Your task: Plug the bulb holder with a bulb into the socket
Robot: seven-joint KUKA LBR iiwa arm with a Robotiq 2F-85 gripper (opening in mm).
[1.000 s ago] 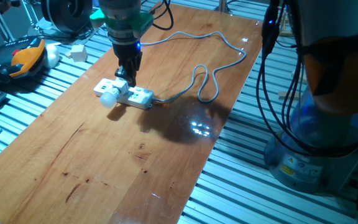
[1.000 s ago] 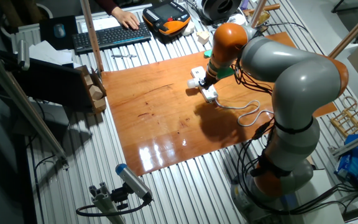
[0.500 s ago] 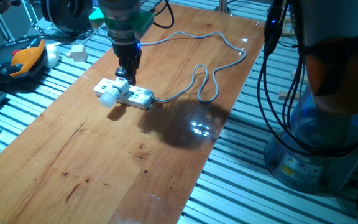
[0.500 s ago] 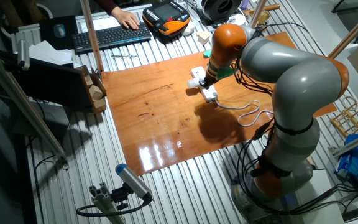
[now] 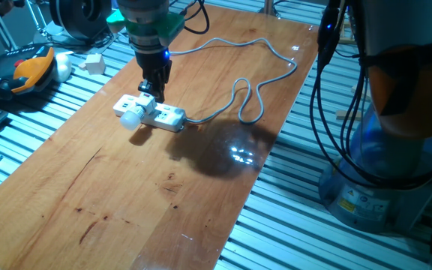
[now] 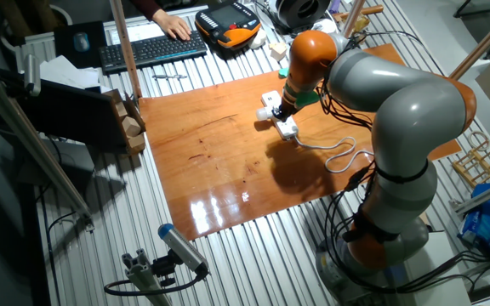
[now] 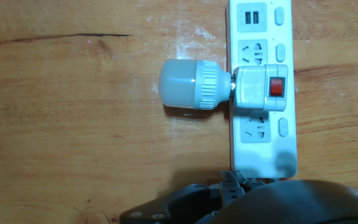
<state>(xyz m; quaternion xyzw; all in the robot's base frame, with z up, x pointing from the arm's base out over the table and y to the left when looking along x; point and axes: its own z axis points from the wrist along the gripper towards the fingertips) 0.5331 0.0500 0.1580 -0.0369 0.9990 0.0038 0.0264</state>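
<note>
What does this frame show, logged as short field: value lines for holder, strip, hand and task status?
holder: bulb holder with a bulb sits on the socket, bulb sticking out sideways over the wooden table, red switch facing up
socket: lies flat on the table, grey cord looping away
hand: hand above the socket, not holding the holder; fully shut
free outlets: one on each side of the holder, plus USB ports at the end
task status: holder appears plugged in

Bright overhead light, sharp frames, white glare on the glossy wooden table.
</note>
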